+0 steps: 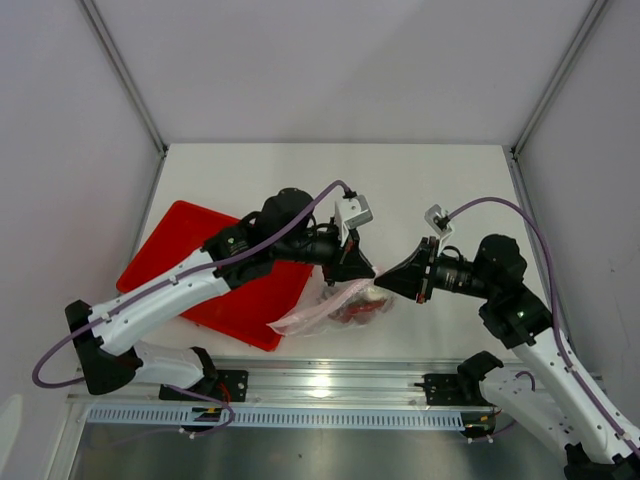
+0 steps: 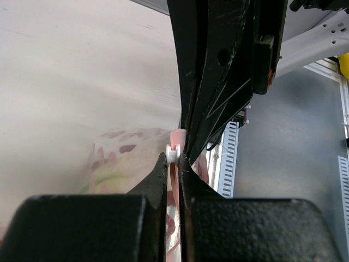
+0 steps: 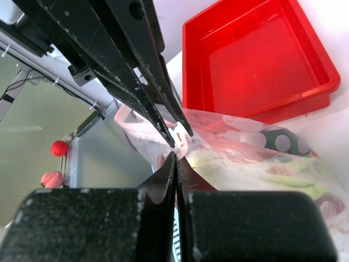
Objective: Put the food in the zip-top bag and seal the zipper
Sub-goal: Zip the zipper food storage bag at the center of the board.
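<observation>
The clear zip-top bag (image 1: 330, 308) lies at the table's front, right of the red tray. The red lobster (image 1: 358, 304) shows through it. In the right wrist view the bag (image 3: 256, 164) holds pale green and red shapes; I cannot tell the leek and the dark-green fruit apart. My left gripper (image 1: 362, 272) is shut on the pink-red zipper (image 2: 175, 137), its tips (image 2: 173, 158) pinching a small white slider. My right gripper (image 1: 388, 284) faces it tip to tip and is shut (image 3: 176, 156) on the bag's mouth edge. The bag hangs raised between the two grippers.
The red tray (image 1: 190, 262) sits left of the bag under my left arm and shows bare inside in the right wrist view (image 3: 256, 60). The table's metal front rail (image 1: 330, 385) runs just below the bag. Grey walls close in the sides and back.
</observation>
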Robot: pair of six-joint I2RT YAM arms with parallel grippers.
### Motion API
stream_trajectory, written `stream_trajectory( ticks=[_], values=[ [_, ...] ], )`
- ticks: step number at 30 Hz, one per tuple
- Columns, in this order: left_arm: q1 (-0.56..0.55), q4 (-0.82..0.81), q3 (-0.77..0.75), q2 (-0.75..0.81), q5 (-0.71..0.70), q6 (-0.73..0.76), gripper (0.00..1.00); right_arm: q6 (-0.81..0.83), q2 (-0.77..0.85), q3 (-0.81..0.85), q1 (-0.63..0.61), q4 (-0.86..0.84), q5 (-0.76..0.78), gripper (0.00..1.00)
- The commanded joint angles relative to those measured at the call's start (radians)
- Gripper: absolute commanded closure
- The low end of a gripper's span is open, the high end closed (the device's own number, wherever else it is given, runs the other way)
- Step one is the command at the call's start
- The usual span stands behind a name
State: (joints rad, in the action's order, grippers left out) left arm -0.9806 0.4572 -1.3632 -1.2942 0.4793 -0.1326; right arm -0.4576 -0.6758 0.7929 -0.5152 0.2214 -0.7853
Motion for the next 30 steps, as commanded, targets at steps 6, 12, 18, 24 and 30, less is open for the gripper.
stream_trajectory(
  ticks=[6, 12, 18, 24, 30],
  values=[
    [0.025, 0.043, 0.033, 0.078, 0.018, -0.024, 0.99, -0.049, 0.027, 0.014, 0.014, -0.134, 0.038, 1.0],
    [0.028, 0.032, -0.01, 0.067, 0.059, -0.036, 0.99, 0.062, -0.041, 0.066, 0.012, -0.039, -0.058, 1.0],
    [0.028, 0.034, -0.034, 0.05, 0.076, -0.035, 0.99, 0.132, -0.099, 0.123, 0.007, 0.03, -0.178, 0.78],
    [0.028, 0.035, -0.043, 0.036, 0.082, -0.033, 0.99, 0.163, -0.169, 0.14, -0.005, 0.049, -0.256, 0.76],
    [0.028, 0.04, -0.059, 0.023, 0.087, -0.029, 0.99, 0.171, -0.211, 0.149, -0.052, 0.044, -0.25, 0.76]
  ],
)
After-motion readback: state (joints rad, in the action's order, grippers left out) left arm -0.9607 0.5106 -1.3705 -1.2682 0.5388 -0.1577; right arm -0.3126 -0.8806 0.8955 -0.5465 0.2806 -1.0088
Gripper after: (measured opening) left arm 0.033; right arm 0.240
